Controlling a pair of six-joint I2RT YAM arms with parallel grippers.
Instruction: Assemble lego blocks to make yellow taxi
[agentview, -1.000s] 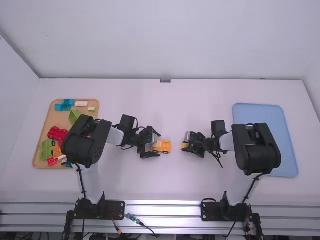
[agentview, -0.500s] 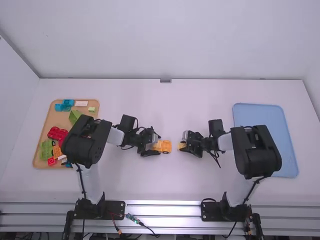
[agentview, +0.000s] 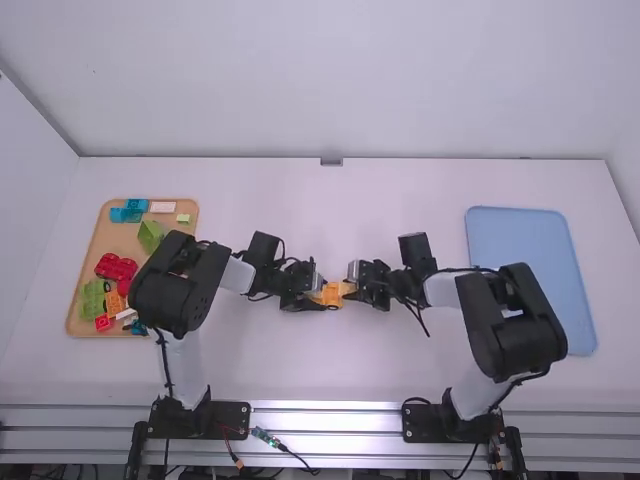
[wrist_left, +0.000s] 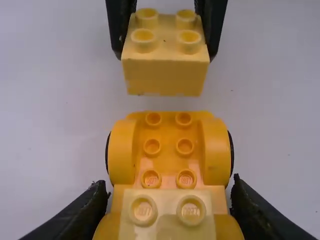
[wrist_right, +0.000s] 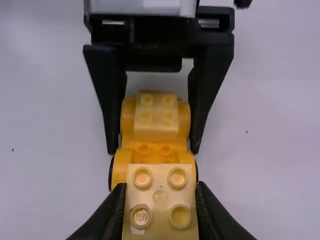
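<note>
My left gripper is at the table's middle, shut on the orange car base. In the left wrist view, the left gripper grips the sides of the car base, and a pale yellow brick sits on its near part. My right gripper is just right of the base; in the right wrist view, the right gripper is shut on a second pale yellow brick. In the left wrist view this held brick hangs by the base's free end, studs showing; whether they touch, I cannot tell.
At the left, a tan tray holds red bricks, green bricks, blue bricks and several other pieces. A blue tray lies at the right, partly behind the right arm.
The right gripper has moved left with its brick, closing the gap to the car base. The left gripper and the base have shifted only slightly to the right.
</note>
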